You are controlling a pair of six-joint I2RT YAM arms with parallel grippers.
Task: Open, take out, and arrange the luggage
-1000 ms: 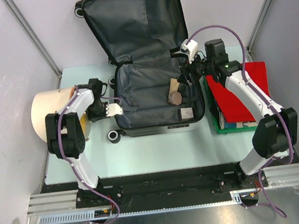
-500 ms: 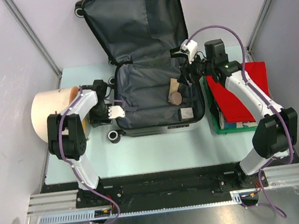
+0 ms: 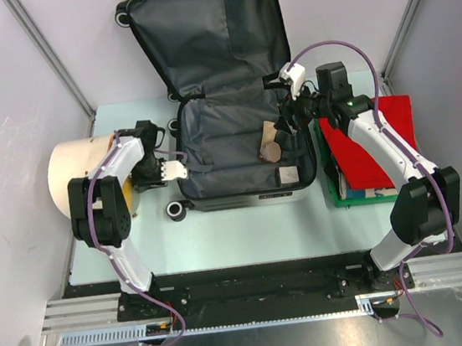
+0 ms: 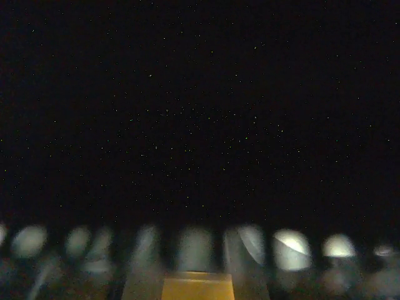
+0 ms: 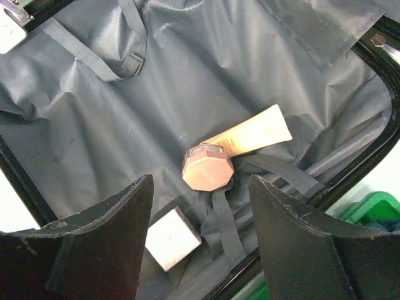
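Small hard-shell suitcase (image 3: 220, 153), dark grey fabric lining, lies open at far centre, lid (image 3: 205, 33) raised. Right gripper (image 5: 200, 187) is released above its right side. Left gripper (image 3: 176, 170) is at its left rim (grip state cannot be told; wrist view dark).

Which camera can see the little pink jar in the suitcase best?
The right wrist camera: the pink jar is close and sharp, lying on the luggage lining. The top camera shows only a small brownish blob. The left wrist picture is almost black, no jar.
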